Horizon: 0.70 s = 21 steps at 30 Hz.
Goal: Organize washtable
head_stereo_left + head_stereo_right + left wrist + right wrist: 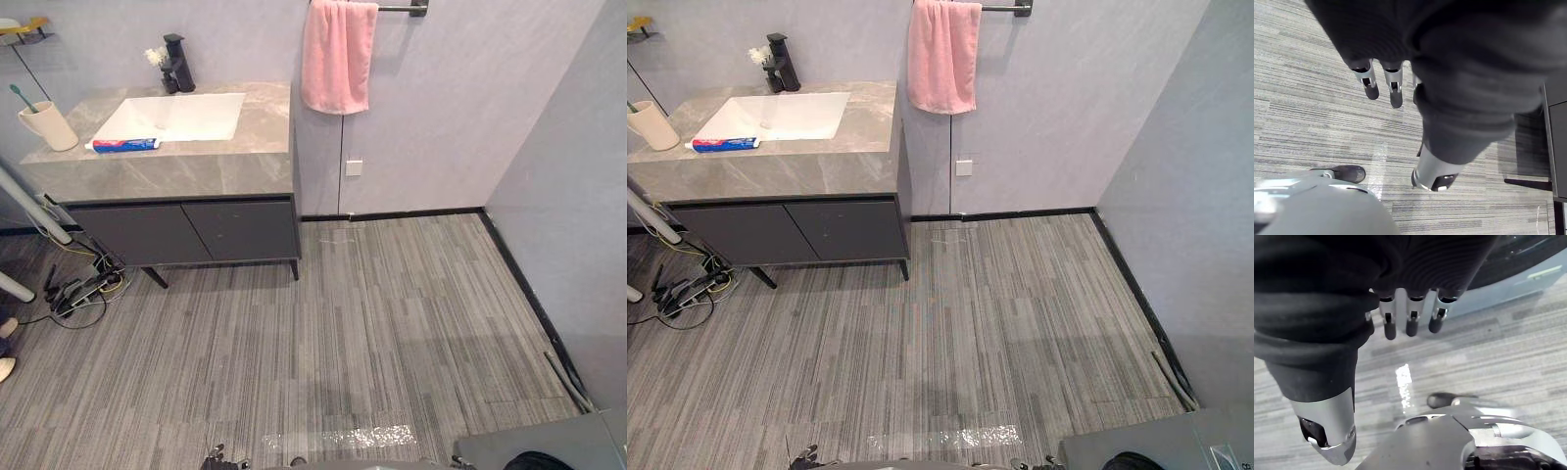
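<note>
While a toothpaste tube (pixel 124 145) lies on the bench (pixel 196 172) near a cup (pixel 47 126), the left robot hand (pixel 1394 84) and right robot hand (pixel 1411 316) hang released above the floor (pixel 1303 103).

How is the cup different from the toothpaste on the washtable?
The cup stands upright; the toothpaste tube lies flat. The cup is plain cream; the toothpaste tube is blue, red and white. The cup holds a green toothbrush; the toothpaste tube holds nothing. Both rest on the grey countertop by the white sink.
</note>
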Motion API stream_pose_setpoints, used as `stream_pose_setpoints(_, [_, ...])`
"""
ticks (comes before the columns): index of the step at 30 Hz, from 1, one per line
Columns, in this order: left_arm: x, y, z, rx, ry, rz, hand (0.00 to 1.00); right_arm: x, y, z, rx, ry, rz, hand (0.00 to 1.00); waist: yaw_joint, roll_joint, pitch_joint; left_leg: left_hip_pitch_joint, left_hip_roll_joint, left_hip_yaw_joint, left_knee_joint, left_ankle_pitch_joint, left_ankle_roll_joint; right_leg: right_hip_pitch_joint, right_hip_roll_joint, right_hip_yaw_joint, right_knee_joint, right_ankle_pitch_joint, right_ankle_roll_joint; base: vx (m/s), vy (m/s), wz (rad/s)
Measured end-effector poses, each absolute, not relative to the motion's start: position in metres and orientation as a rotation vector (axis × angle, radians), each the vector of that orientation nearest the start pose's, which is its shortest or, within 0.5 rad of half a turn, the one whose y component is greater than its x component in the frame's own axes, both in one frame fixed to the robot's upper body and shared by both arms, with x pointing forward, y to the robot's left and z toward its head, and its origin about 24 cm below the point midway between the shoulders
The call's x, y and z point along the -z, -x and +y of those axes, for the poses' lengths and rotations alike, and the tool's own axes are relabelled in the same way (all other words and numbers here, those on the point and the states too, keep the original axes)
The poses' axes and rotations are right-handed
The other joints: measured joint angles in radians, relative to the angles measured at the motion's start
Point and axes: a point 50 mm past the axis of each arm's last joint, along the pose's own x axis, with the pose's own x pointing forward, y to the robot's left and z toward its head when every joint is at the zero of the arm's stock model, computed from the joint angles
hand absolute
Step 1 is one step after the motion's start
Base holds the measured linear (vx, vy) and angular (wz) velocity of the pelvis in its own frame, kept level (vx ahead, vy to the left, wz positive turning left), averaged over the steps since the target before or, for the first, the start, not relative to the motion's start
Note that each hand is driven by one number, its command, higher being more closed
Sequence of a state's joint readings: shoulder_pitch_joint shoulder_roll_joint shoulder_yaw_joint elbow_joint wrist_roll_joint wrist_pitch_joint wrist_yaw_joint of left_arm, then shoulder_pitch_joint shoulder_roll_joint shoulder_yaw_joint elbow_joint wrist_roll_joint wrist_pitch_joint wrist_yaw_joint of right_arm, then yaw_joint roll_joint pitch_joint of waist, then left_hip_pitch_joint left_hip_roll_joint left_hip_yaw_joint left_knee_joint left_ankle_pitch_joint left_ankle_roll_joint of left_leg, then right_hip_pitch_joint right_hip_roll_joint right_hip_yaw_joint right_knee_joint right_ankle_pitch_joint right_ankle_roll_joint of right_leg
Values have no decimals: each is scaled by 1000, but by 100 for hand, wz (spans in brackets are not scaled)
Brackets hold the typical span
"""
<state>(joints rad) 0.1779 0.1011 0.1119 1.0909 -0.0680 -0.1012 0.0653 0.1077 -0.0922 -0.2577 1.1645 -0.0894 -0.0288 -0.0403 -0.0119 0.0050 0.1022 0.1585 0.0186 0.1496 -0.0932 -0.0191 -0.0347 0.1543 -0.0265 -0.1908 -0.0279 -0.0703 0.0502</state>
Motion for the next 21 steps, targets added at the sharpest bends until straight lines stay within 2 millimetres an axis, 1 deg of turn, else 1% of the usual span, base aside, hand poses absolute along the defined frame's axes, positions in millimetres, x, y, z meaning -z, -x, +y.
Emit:
stream_pose_setpoints(10, [166,-53,210,-300,-9,1145,0,169,-56,-215,291,33,1232,0,0,-1,1,0,0,0,0,0,0,0,0,0,0,0,0,0,0,0])
stream_pose_setpoints(11, [166,-53,210,-300,-9,1145,0,169,-57,-215,291,33,1232,0,0,-5,3,0,0,0,0,0,0,0,0,0,0,0,0,0,0,0])
stream_pose_setpoints(21, [166,-53,210,-300,-9,1144,0,169,-57,-215,290,33,1231,0,0,-5,3,0,0,0,0,0,0,0,0,0,-1,0,0,0,0,0])
